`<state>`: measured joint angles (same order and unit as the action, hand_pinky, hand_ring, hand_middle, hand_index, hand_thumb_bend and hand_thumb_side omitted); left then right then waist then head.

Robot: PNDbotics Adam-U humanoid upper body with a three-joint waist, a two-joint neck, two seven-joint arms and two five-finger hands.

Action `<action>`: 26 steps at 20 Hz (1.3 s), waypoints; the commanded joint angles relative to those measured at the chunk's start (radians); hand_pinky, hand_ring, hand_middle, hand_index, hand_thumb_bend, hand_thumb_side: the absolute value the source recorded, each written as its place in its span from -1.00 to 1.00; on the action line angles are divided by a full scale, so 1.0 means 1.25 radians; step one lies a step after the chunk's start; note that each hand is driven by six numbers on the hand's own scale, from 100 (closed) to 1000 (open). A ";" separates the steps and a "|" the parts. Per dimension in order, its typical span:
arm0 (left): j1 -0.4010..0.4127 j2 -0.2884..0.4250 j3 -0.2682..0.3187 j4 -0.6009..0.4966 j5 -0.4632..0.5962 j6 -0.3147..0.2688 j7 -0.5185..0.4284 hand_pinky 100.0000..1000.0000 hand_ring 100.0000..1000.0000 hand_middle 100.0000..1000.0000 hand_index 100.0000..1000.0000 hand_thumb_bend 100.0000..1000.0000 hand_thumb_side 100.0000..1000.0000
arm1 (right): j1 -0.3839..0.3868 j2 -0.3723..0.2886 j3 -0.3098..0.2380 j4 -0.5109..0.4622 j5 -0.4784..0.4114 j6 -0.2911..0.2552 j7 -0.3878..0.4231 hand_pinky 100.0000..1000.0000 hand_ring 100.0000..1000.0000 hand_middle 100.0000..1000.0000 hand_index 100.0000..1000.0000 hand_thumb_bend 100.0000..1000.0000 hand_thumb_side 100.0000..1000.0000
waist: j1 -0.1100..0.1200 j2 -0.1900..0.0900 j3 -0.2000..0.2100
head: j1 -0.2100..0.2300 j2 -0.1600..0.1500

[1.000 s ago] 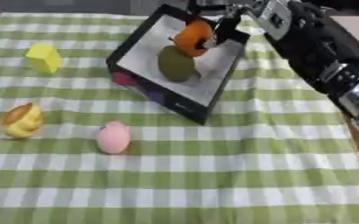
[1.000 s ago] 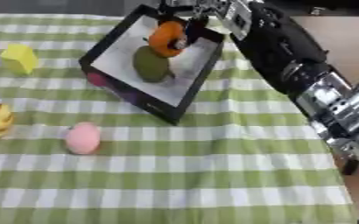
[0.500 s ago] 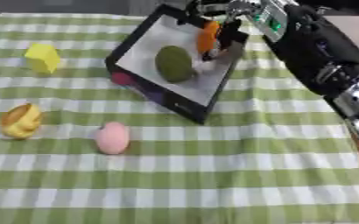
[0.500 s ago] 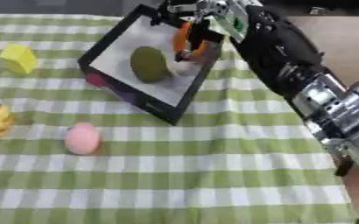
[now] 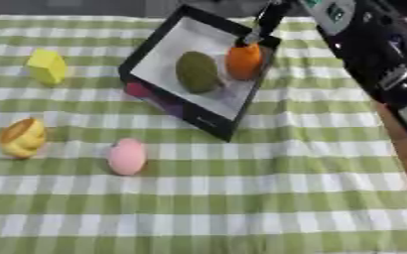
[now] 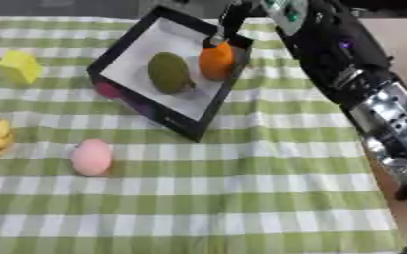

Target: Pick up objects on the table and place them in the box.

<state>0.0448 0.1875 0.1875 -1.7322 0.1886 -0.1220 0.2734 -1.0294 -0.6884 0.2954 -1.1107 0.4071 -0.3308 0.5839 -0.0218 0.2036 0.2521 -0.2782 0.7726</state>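
Note:
The black box with a white floor stands tilted at the far middle of the cloth. Inside it lie a green oval fruit and an orange fruit side by side. My right hand reaches in from the upper right, its fingers straight, a fingertip just above the orange fruit's top and nothing held. On the cloth lie a yellow block at the far left, a yellow-orange fruit at the left edge and a pink egg-shaped thing near the middle. My left hand shows in no view.
My right arm runs black and silver down the right side, over the table's right edge. The green-and-white checked cloth covers the table. A magenta patch shows on the box's near-left outer side.
The orange fruit, held over the box a second ago, now lies on the box floor beside the green fruit. My right hand has let go and drawn back upward.

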 commanded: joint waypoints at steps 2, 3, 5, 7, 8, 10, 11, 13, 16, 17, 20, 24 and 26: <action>-0.014 0.055 0.002 -0.014 -0.007 -0.005 -0.001 0.97 0.26 0.38 0.56 -0.64 0.52 | 0.041 -0.107 -0.043 -0.167 -0.168 0.111 -0.032 0.86 0.65 0.44 0.63 -0.52 -0.78 | -0.002 -0.023 -0.009 | 0.014 -0.002; -0.019 0.067 0.001 -0.015 -0.009 -0.007 -0.001 0.97 0.26 0.38 0.56 -0.65 0.51 | 0.068 -0.128 -0.057 -0.209 -0.219 0.143 -0.057 0.87 0.65 0.43 0.62 -0.60 -0.74 | -0.001 -0.023 -0.013 | 0.017 -0.002; -0.027 0.082 -0.002 -0.015 -0.010 -0.008 -0.002 0.97 0.26 0.38 0.56 -0.65 0.51 | 0.111 -0.160 -0.073 -0.283 -0.304 0.198 -0.097 0.87 0.65 0.43 0.61 -0.66 -0.70 | -0.001 -0.022 -0.016 | 0.019 -0.002; -0.030 0.086 -0.003 -0.015 -0.011 -0.008 -0.003 0.97 0.26 0.38 0.56 -0.65 0.51 | 0.129 -0.176 -0.076 -0.328 -0.345 0.237 -0.116 0.87 0.65 0.43 0.61 -0.66 -0.70 | -0.001 -0.022 -0.016 | 0.018 -0.002; -0.034 0.091 -0.005 -0.019 -0.013 -0.011 -0.006 0.96 0.29 0.44 0.60 -0.68 0.42 | 0.137 -0.176 -0.081 -0.343 -0.357 0.250 -0.123 0.92 0.65 0.41 0.58 -1.00 -0.25 | 0.003 -0.021 -0.019 | 0.024 -0.002; -0.059 0.119 -0.005 -0.037 -0.030 -0.011 -0.015 0.95 0.30 0.46 0.62 -0.63 0.34 | 0.168 -0.169 -0.109 -0.376 -0.380 0.263 -0.143 0.94 0.67 0.44 0.59 -0.98 -0.24 | 0.014 -0.018 -0.046 | 0.043 -0.002; -0.073 0.137 -0.006 -0.046 -0.041 -0.005 -0.020 0.94 0.31 0.46 0.63 -0.62 0.30 | 0.186 -0.159 -0.127 -0.394 -0.392 0.260 -0.154 0.94 0.68 0.44 0.59 -0.91 -0.29 | 0.019 -0.018 -0.059 | 0.052 -0.002; -0.095 0.175 -0.016 -0.058 -0.065 0.013 -0.030 0.93 0.32 0.46 0.66 -0.57 0.22 | 0.225 -0.139 -0.165 -0.423 -0.416 0.249 -0.178 0.95 0.68 0.44 0.59 -0.70 -0.49 | 0.026 -0.017 -0.074 | 0.064 -0.002; -0.127 0.238 -0.046 -0.057 -0.103 0.049 -0.059 0.91 0.36 0.48 0.69 -0.49 0.11 | 0.288 -0.111 -0.228 -0.456 -0.455 0.238 -0.217 0.95 0.67 0.43 0.58 -0.61 -0.58 | 0.035 -0.016 -0.087 | 0.080 -0.002; -0.135 0.259 -0.061 -0.046 -0.116 0.062 -0.071 0.90 0.37 0.49 0.69 -0.46 0.08 | 0.309 -0.103 -0.249 -0.467 -0.468 0.237 -0.230 0.95 0.67 0.43 0.58 -0.60 -0.59 | 0.039 -0.017 -0.092 | 0.088 -0.002; -0.166 0.324 -0.106 0.004 -0.156 0.102 -0.110 0.91 0.39 0.49 0.68 -0.38 0.00 | 0.373 -0.093 -0.312 -0.500 -0.508 0.244 -0.269 0.95 0.66 0.42 0.58 -0.59 -0.59 | 0.044 -0.018 -0.093 | 0.101 -0.002; -0.217 0.407 -0.176 0.081 -0.208 0.153 -0.161 0.89 0.43 0.50 0.66 -0.15 -0.16 | 0.457 -0.090 -0.348 -0.544 -0.560 0.262 -0.321 0.96 0.65 0.41 0.57 -0.60 -0.58 | 0.048 -0.023 -0.088 | 0.103 -0.002; -0.255 0.447 -0.213 0.119 -0.232 0.177 -0.185 0.89 0.48 0.52 0.66 -0.04 -0.21 | 0.497 -0.091 -0.351 -0.568 -0.574 0.270 -0.345 0.96 0.64 0.40 0.56 -0.61 -0.56 | 0.050 -0.027 -0.089 | 0.101 -0.002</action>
<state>-0.2599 0.6812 -0.0623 -1.5990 -0.0808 0.0815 0.0577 -0.4007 -0.7828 -0.1239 -1.7869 -0.2921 0.0022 0.1721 0.0286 0.2036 0.1408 -0.1530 0.7726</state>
